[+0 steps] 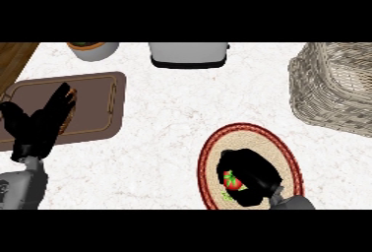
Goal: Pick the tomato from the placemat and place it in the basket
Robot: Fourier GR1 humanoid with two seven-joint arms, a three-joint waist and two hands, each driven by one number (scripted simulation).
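Counter point(167, 123) — white, marbled top. Resting directly on it: round placemat point(283, 142), wicker basket point(334, 88), brown tray point(98, 106), toaster point(189, 54), plant pot point(94, 49) — all set apart.

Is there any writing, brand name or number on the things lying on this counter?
None: no readable text, label or number shows anywhere.
Grey metal toaster: plain.
Woven wicker basket: plain.
Brown rectangular tray: plain.
Round woven placemat with red rim: only its pattern.

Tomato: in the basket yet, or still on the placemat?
Still on the placemat: the tomato shows red under the right hand curled round it; the basket stands apart.
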